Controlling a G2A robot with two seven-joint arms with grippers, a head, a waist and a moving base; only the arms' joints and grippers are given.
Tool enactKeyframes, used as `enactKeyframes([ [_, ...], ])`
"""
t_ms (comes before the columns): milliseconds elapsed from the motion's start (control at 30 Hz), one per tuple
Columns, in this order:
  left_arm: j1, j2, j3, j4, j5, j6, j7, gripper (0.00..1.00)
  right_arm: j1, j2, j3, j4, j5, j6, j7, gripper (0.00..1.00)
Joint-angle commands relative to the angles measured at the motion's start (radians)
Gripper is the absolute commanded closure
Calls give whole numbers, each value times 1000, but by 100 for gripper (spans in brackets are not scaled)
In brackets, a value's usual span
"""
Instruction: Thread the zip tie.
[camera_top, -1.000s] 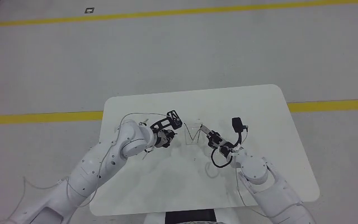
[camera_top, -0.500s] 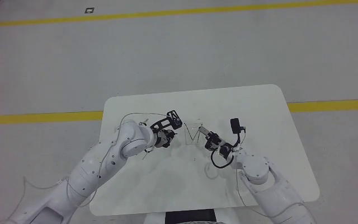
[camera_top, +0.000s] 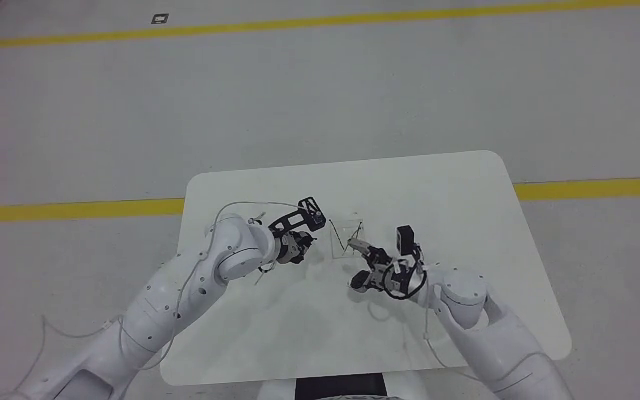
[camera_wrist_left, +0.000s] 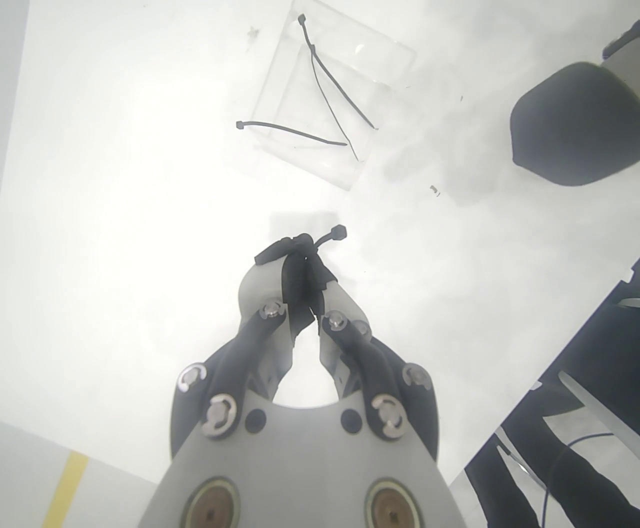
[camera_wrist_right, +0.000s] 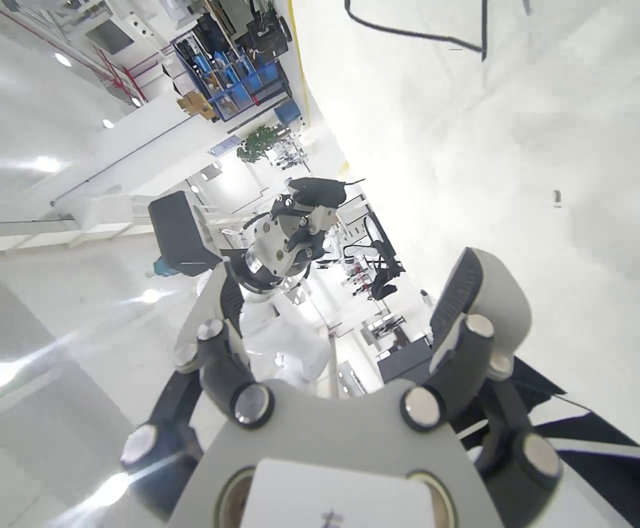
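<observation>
I have the left hand (camera_wrist_left: 300, 255) pressed together on the zip tie (camera_wrist_left: 339, 232). In the left wrist view the black pads meet at the tips with the tie caught between them. Its square head pokes out just past the fingertips, lifted off the white surface (camera_top: 460, 200). I cannot make out the rest of the strap behind the pads.

From above, the left hand (camera_top: 298, 243) sits just beside the clear tray (camera_wrist_left: 390, 65), on the side away from my other arm. The held head points toward that tray without touching it. Three spare ties (camera_wrist_left: 320, 75) lie in the tray: two cross each other, and the third has its head hanging over one edge.

My right hand (camera_wrist_right: 345, 280) is spread wide with nothing between its fingers. In the top view it (camera_top: 362, 278) is near the tray's corner closest to the robot, with the tray between it and the left hand. Its wrist camera looks across at the left hand (camera_wrist_right: 300, 220), well apart from it, and shows a small tip of the tie at that hand's fingertips.
</observation>
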Motion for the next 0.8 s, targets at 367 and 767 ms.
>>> enactKeyframes([
  [367, 6, 0, 11, 3, 38, 1, 13, 100, 8, -6, -18, 25, 57, 0, -20, 0],
  [767, -11, 12, 111, -49, 146, 0, 14, 100, 92, 9, -126, 123, 219, 0, -62, 0],
])
